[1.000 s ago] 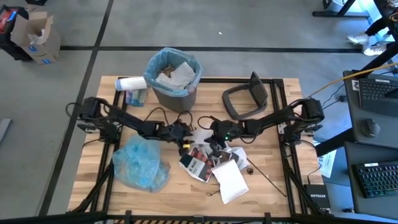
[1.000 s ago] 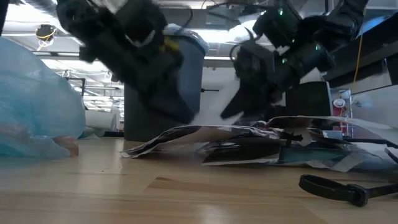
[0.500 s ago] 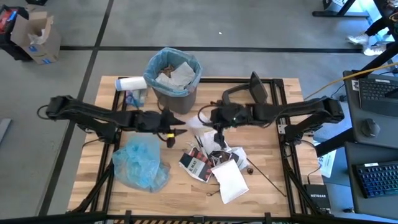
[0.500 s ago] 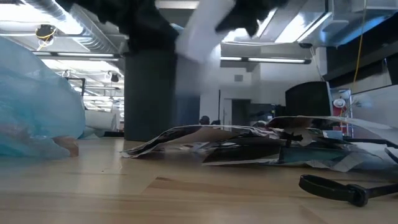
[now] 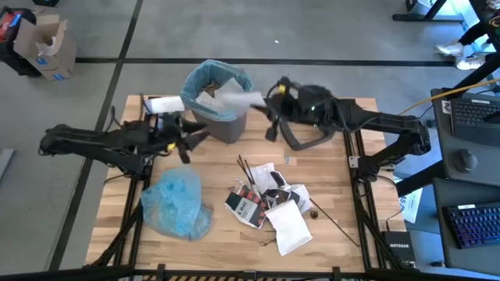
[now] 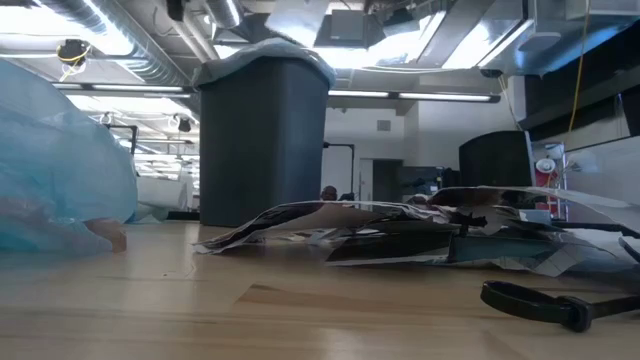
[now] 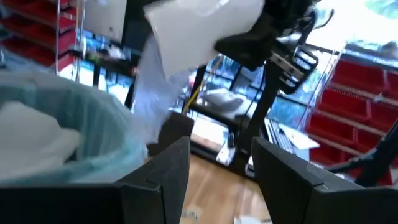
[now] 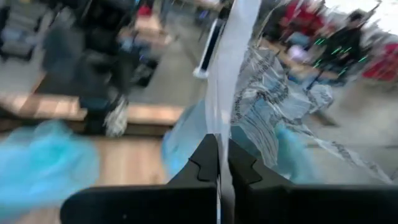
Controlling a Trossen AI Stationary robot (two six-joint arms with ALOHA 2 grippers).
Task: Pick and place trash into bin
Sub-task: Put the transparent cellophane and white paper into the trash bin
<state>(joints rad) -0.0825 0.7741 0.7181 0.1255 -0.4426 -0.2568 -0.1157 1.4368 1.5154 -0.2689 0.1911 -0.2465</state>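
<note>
The dark grey bin [image 5: 217, 100] with its light blue liner stands at the table's far side and holds crumpled paper. My right gripper [image 5: 269, 97] hovers just right of the bin's rim, shut on a white plastic sheet [image 5: 234, 97] that reaches out over the rim. My left gripper [image 5: 190, 139] hangs raised at the bin's near left side, open, with nothing between its fingers [image 7: 165, 177]. More trash [image 5: 269, 199], printed packets, white mailers and thin dark sticks, lies in a pile on the table's near middle. My right gripper pinches the thin white plastic sheet between its two fingers [image 8: 208, 163], at one edge [image 8: 225, 124]. The fingers come roughly level from the table's right side. The sheet is lifted clear of the table; its free part [image 7: 155, 81] hangs slack at the bin's rim.
The bin's grey lid [image 5: 308, 125] lies right of the bin, under my right arm. A light blue bag [image 5: 176, 204] sits at the near left. A white roll [image 5: 164, 104] lies left of the bin. A black stick [image 6: 540, 300] lies near the front edge.
Both grippers have risen from the trash pile. My right gripper has lifted the white sheet clear and carried it toward the far edge, up to the bin's right rim, tipping from downward to about level. My left gripper has drawn back toward the left, empty.
</note>
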